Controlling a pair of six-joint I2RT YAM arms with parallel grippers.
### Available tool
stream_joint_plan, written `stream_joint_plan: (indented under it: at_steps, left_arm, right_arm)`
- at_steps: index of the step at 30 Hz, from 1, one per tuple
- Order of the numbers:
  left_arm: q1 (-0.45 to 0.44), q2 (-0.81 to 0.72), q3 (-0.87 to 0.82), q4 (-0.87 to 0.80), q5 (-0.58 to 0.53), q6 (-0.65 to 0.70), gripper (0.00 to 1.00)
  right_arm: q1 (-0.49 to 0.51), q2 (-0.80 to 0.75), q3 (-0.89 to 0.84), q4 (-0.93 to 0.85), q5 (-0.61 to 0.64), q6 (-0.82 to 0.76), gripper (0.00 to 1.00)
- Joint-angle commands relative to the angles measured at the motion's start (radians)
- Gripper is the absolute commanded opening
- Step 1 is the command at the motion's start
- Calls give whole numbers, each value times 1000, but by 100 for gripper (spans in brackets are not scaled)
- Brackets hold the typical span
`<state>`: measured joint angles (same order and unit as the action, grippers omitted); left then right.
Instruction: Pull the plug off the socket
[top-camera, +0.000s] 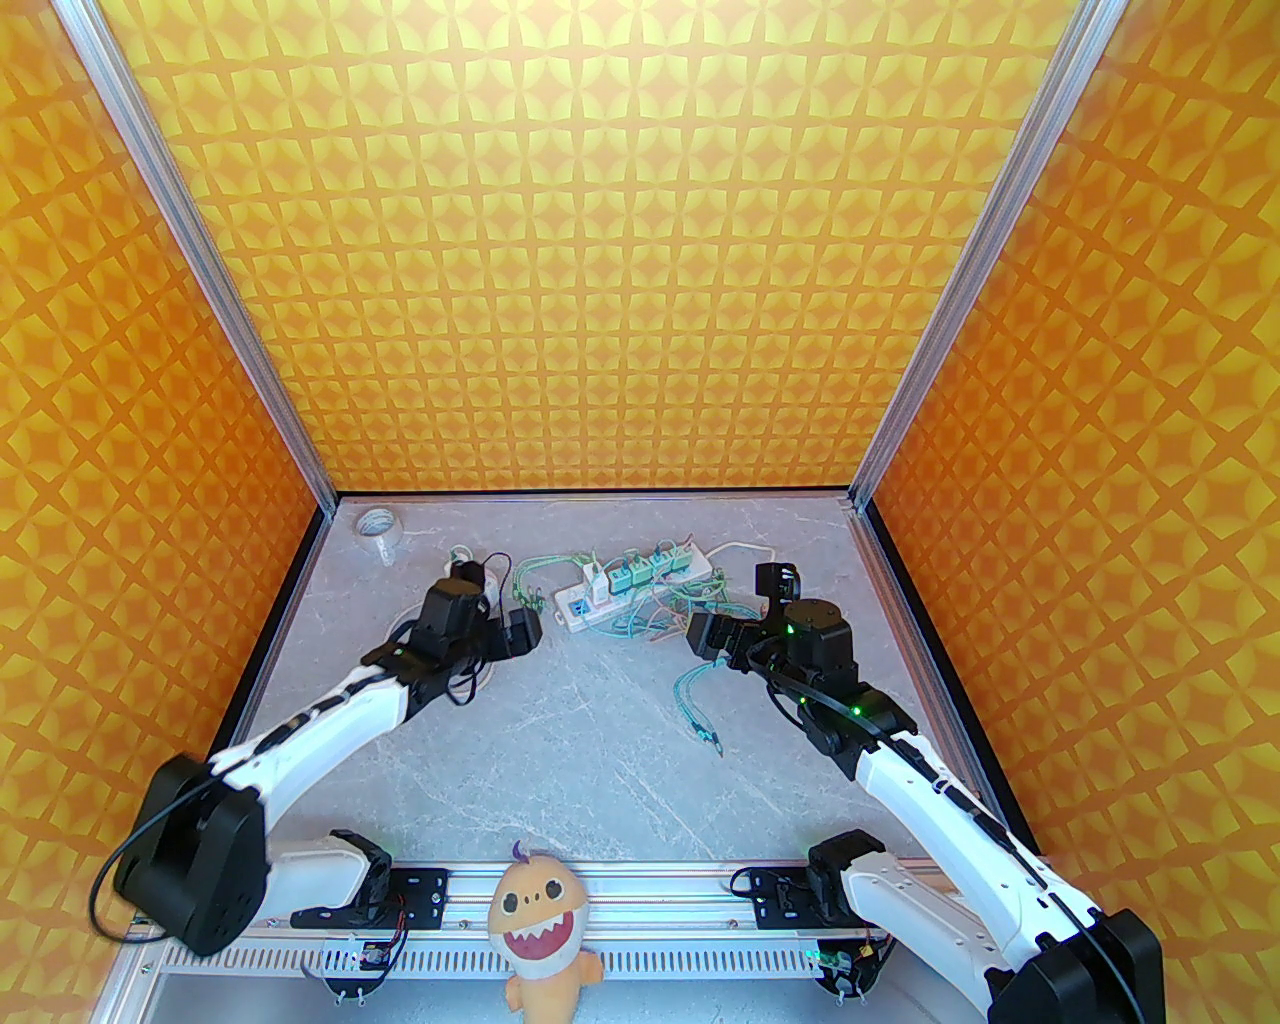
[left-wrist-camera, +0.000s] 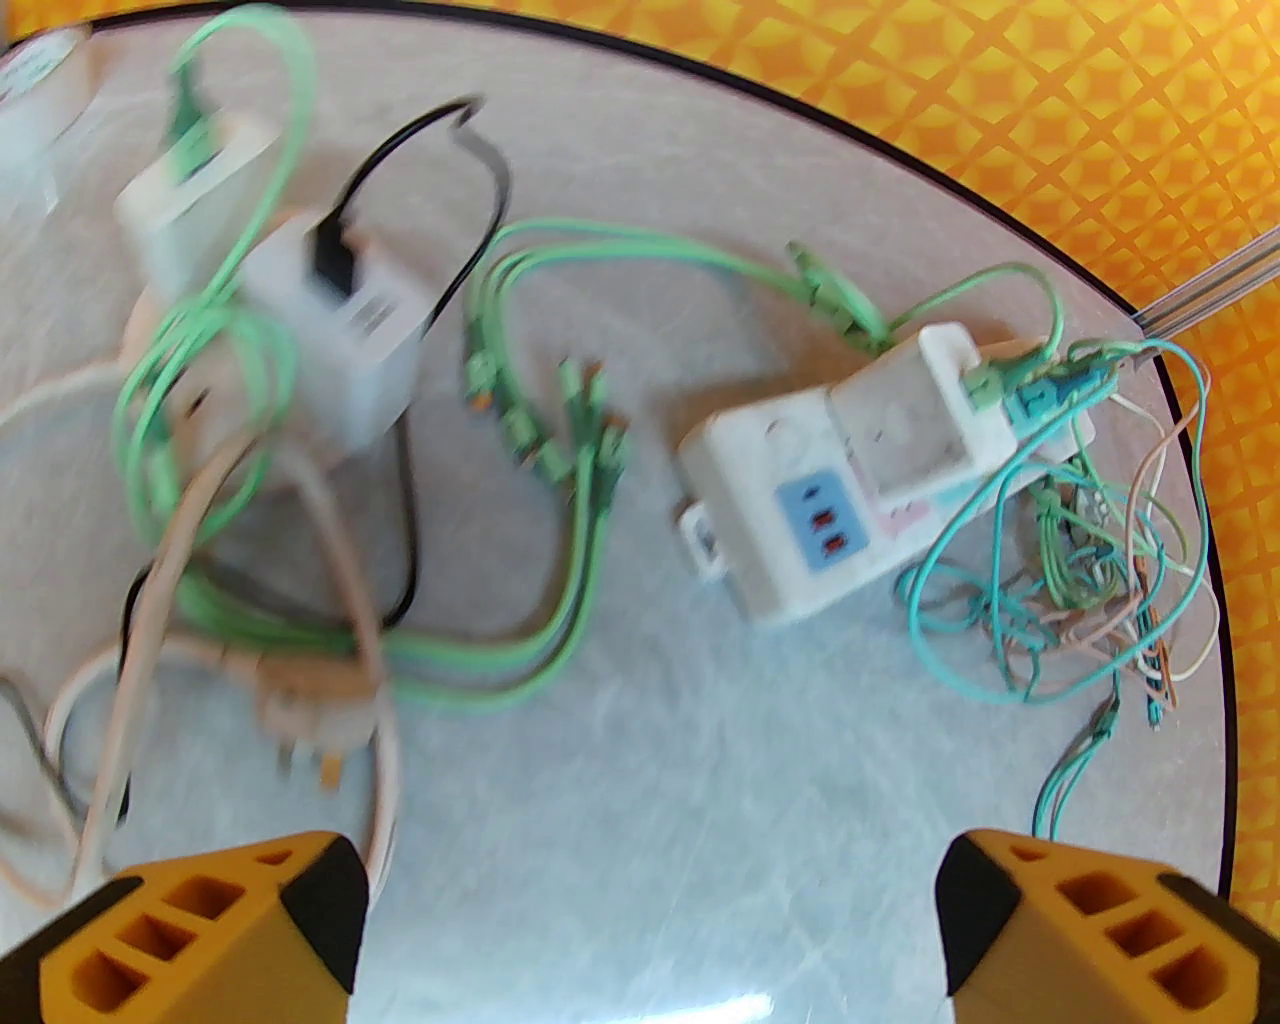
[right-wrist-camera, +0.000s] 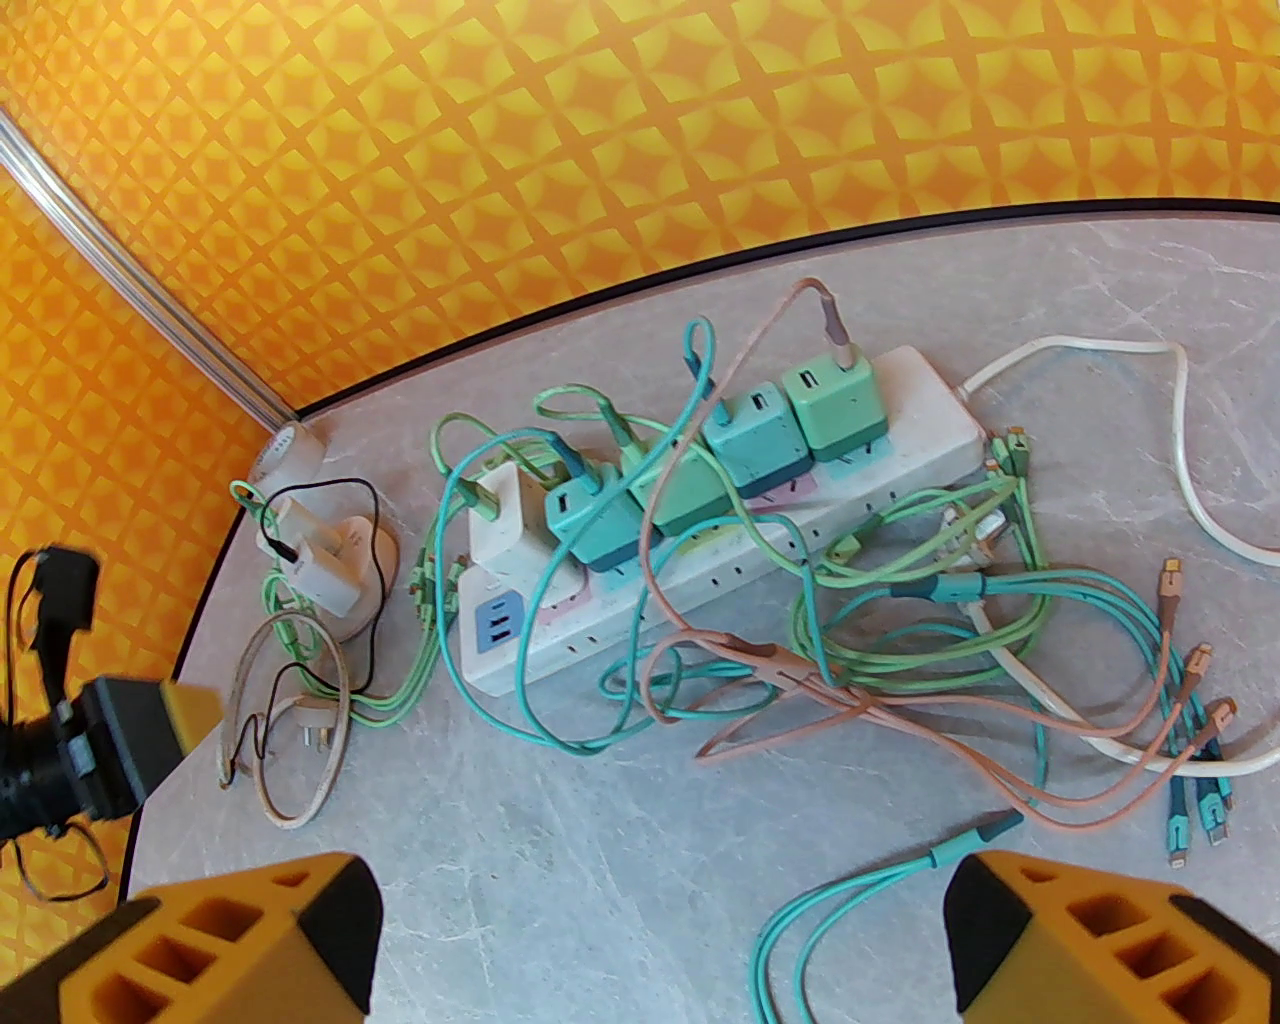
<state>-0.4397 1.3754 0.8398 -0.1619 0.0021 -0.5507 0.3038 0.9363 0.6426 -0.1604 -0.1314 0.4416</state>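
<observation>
The socket (top-camera: 577, 606) is a long white power strip lying at the back middle of the table, tangled in green, teal and pink cables. Several plugs stand in it in a row: a white one (right-wrist-camera: 500, 508) at the left end, then teal and green cubes such as one teal plug (right-wrist-camera: 590, 518) and one green plug (right-wrist-camera: 836, 405). My left gripper (top-camera: 520, 632) hovers open just left of the strip's end. My right gripper (top-camera: 705, 636) hovers open in front of its right half. The wrist views show the socket (left-wrist-camera: 790, 570) (right-wrist-camera: 560, 645) ahead of each gripper's (left-wrist-camera: 650, 930) (right-wrist-camera: 660, 940) empty yellow fingers.
Loose white adapters (right-wrist-camera: 322, 562) and a coiled cord with a three-pin plug (right-wrist-camera: 315, 735) lie left of the strip. A tape roll (top-camera: 378, 525) sits in the back left corner. Loose cable ends (top-camera: 700, 715) trail toward the front. A plush toy (top-camera: 535, 925) sits on the base rail.
</observation>
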Motion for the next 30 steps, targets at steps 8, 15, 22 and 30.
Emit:
stream_joint_plan:
  at_steps: [8,15,22,30]
  left_arm:
    - [-7,286,223,104,138,126,99]
    - [-7,482,377,86,180,189,100]
    - [-7,587,421,186,312,231,100]
    - [-6,693,506,170,366,259,100]
  right_arm:
    - [4,-79,-56,40,41,31,98]
    - [4,-92,-68,47,36,39,98]
    - [4,-93,-71,45,40,39,98]
    - [3,-74,-77,52,43,42,98]
